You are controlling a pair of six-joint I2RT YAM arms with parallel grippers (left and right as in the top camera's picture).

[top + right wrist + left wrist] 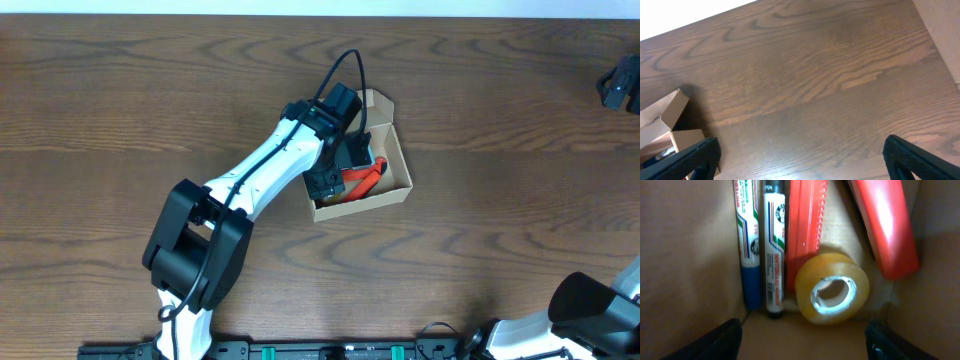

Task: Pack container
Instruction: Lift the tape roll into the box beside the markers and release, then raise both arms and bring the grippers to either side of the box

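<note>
The tan cardboard container [398, 172] sits open mid-table, its flap lid [378, 104] folded back. My left gripper [333, 172] is open and empty, lowered into the box; in the left wrist view the gripper [802, 345] hangs just above the contents. Inside lie two whiteboard markers, one blue [751, 245] and one black [775, 250], a red-handled tool [890, 225] and a roll of clear tape [832, 287]. The red handles also show from overhead [362, 178]. My right gripper [620, 85] is open and empty at the far right, well away from the box.
The box's inner wall [685, 255] stands close to the left finger. In the right wrist view the gripper [802, 160] is over bare brown wood, with the container [670, 120] at the left edge. The table's far edge [700, 20] runs along the top.
</note>
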